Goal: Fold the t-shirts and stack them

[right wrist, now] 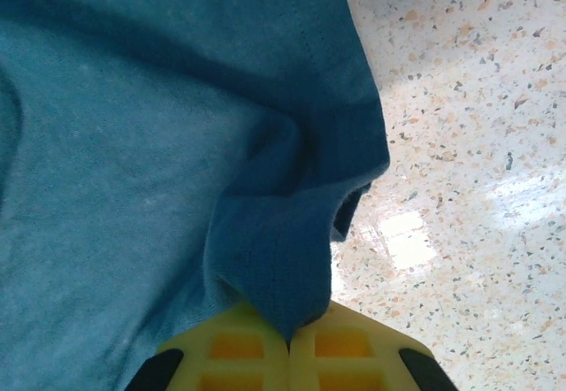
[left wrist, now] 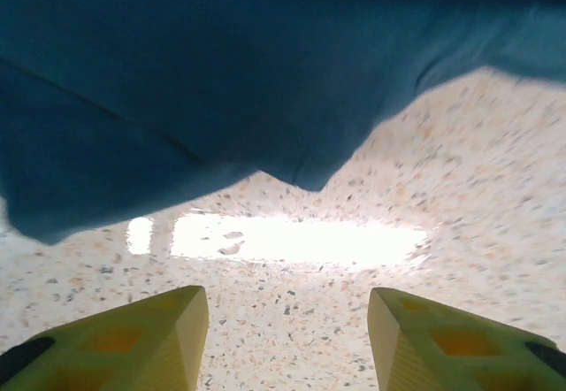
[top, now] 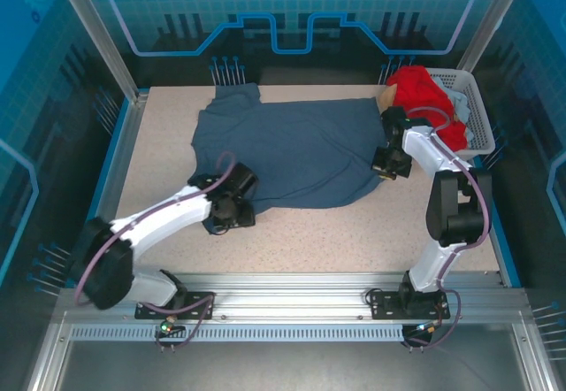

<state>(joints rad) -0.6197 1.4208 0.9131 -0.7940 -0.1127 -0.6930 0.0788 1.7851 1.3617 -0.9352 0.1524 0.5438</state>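
Flattening the blue t-shirt (top: 301, 148): right gripper (right wrist: 287, 342) pinched its edge; left gripper (left wrist: 287, 325), fingers wide, next needed its hem.

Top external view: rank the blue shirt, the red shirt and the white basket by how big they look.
1. Blue shirt, spread across the table.
2. White basket.
3. Red shirt, bunched in the basket and partly behind the right arm; nearly as big, so unsure.

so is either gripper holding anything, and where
The right gripper pinches the slate-blue t-shirt by a fold at its hemmed edge. The left gripper is open and holds nothing.
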